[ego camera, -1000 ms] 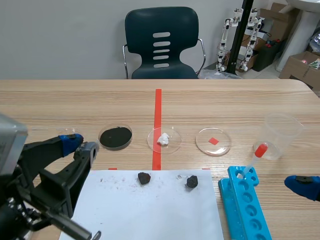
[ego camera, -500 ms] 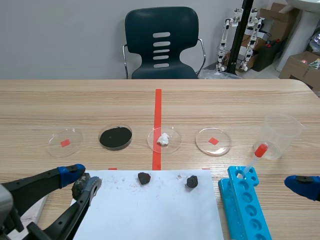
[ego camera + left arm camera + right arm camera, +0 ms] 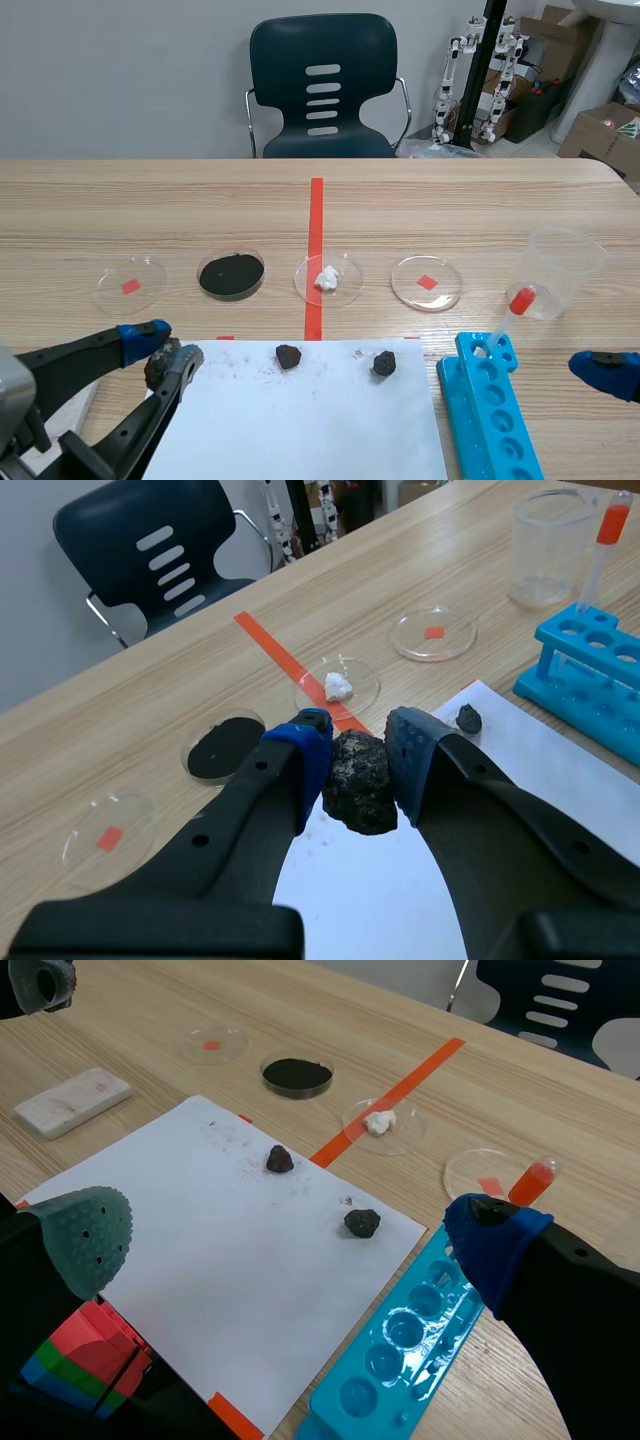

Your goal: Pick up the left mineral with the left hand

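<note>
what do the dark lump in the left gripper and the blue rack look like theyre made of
The dark rough lump, pressed between the left gripper's fingers, looks like raw rock or ore: matte, craggy, pale-flecked. The bright blue test-tube rack looks like moulded plastic: even colour, smooth, slightly glossy round wells.
</note>
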You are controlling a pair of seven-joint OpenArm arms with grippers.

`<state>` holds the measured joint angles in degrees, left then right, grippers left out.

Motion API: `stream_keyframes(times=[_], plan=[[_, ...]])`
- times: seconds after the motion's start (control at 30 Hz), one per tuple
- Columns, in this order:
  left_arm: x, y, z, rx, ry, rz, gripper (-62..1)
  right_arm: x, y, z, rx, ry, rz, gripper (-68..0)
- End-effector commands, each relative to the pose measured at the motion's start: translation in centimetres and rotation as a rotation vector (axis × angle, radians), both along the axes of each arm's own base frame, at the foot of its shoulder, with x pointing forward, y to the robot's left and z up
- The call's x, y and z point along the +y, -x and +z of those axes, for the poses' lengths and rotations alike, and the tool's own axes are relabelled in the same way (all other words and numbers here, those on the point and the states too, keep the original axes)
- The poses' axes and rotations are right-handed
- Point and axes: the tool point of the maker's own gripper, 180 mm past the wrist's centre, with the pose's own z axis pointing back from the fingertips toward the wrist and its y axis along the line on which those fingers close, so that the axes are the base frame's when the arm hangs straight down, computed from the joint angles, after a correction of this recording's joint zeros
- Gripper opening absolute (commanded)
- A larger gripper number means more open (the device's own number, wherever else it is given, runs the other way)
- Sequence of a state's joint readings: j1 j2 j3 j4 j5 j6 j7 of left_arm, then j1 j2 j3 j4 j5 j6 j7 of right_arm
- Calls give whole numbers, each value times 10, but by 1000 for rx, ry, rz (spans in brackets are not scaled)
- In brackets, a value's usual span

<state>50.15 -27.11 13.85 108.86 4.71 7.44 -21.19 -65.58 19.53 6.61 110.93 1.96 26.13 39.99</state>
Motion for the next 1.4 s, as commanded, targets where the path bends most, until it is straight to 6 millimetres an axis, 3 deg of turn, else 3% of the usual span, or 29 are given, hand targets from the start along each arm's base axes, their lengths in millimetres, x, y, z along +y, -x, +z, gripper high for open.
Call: stream_keyframes(times=[0.0,1.37], plan=[[0,-2,7,-14,11,10,-524,0,-3,7,-21,-22,-6,4],[4,-4,3,23,26,39,-524,0,-3,7,-21,-22,-6,4]])
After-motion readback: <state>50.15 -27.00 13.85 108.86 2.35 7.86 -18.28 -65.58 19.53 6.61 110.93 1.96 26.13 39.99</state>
